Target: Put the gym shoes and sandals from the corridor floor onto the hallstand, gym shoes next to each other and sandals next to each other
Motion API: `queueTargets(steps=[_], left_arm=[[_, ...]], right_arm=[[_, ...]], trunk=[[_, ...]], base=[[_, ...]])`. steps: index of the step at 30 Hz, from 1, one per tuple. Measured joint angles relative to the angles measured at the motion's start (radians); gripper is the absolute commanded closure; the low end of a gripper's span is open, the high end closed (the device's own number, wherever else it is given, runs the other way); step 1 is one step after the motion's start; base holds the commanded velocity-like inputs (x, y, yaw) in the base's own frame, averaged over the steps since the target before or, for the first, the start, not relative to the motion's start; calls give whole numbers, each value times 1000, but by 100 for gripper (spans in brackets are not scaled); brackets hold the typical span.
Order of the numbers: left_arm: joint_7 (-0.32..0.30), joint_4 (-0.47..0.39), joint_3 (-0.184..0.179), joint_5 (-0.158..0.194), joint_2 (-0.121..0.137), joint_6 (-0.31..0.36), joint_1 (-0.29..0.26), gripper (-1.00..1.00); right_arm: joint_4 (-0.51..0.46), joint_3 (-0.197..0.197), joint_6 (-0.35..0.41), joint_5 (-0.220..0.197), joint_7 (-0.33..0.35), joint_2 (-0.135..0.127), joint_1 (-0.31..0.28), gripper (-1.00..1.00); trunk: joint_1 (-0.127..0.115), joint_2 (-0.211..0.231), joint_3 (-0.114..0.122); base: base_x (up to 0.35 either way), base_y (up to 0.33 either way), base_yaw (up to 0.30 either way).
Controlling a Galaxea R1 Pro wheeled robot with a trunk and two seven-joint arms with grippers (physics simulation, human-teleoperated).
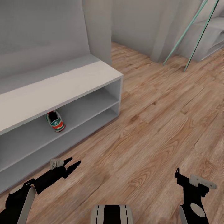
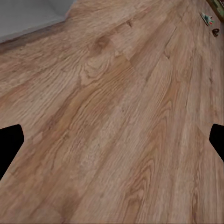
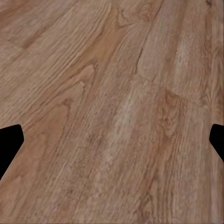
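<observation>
The white hallstand (image 1: 62, 85) stands at the left against the grey wall. One gym shoe (image 1: 55, 121), cream with green stripes and a red-orange heel, lies in its upper open compartment. In the left wrist view a second gym shoe (image 2: 206, 17) and a dark sandal (image 2: 215, 32) lie small and far off on the corridor floor (image 1: 149, 124). My left gripper (image 1: 72, 163) hangs open over the floor just in front of the hallstand's lower shelf, holding nothing. My right gripper (image 1: 183, 179) is low at the right, open and empty; its wrist view shows bare planks between the wide-apart fingertips (image 3: 10, 144).
Two thin teal poles (image 1: 186, 40) lean against a pale shelf unit (image 1: 211, 34) at the back right. A grey wall corner (image 1: 99, 31) rises behind the hallstand's right end. My trunk (image 1: 112, 214) shows at the lower edge.
</observation>
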Motion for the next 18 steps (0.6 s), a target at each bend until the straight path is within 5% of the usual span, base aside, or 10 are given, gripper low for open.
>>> queueTargets(steps=[6, 18], left_arm=[[-1, 0, 0, 0, 0, 0, 0, -100], [0, 0, 1, 0, 0, 0, 0, -100]], right_arm=[[1, 0, 0, 0, 0, 0, 0, -100], [2, 1, 0, -1, 0, 0, 0, -100]], trunk=[[0, 0, 0], [0, 0, 0]], base=[[223, -177, -242], [125, -28, -285]])
